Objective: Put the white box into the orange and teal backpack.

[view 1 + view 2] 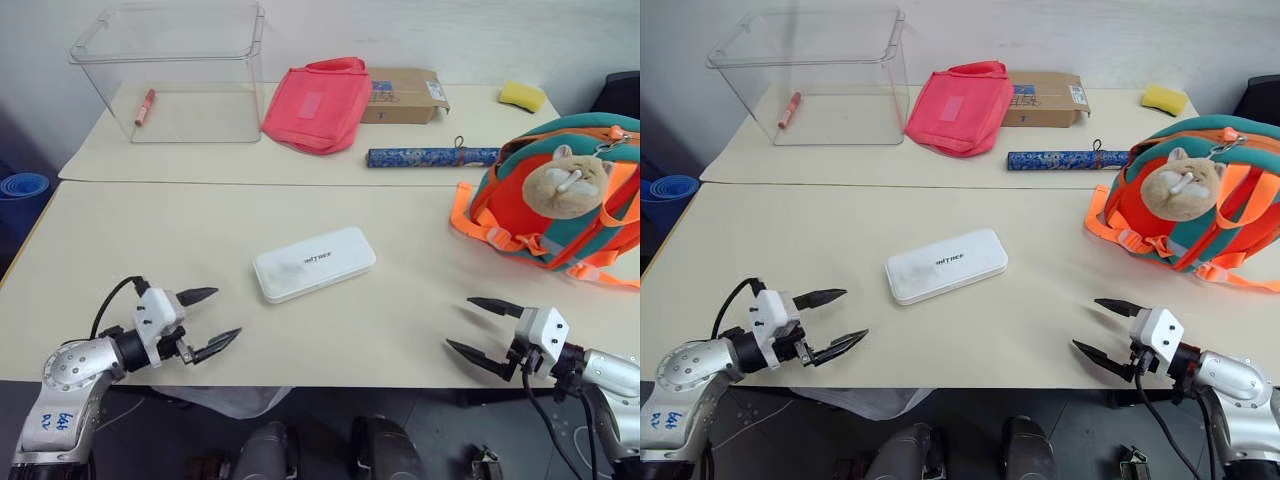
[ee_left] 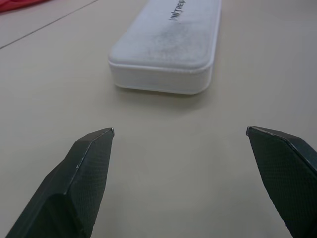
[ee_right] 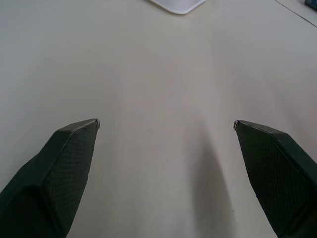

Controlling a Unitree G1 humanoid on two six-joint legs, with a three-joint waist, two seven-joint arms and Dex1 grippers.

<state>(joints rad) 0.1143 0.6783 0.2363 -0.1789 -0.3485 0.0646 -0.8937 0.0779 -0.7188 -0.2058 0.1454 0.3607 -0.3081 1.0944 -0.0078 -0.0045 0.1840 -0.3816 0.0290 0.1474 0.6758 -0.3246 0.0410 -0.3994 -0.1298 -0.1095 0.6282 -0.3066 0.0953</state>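
Note:
The white box [image 1: 314, 263] lies flat on the near table's middle, grey lettering on top; its short end also faces the left wrist view [image 2: 168, 47]. The orange and teal backpack [image 1: 560, 205] rests at the right edge, a beige plush cat charm [image 1: 567, 180] on its front. My left gripper [image 1: 212, 318] is open near the front edge, left of the box and pointing toward it. Near the front right, my right gripper [image 1: 470, 325] is open over bare table, pointing left. Neither holds anything.
On the far table stand a clear plastic bin [image 1: 175, 70] with a red pen [image 1: 145, 106] inside, a flat pink-red bag [image 1: 318, 104], a brown cardboard box [image 1: 403, 94], a blue patterned roll [image 1: 432, 156] and a yellow sponge [image 1: 523, 96]. A seam separates the two tables.

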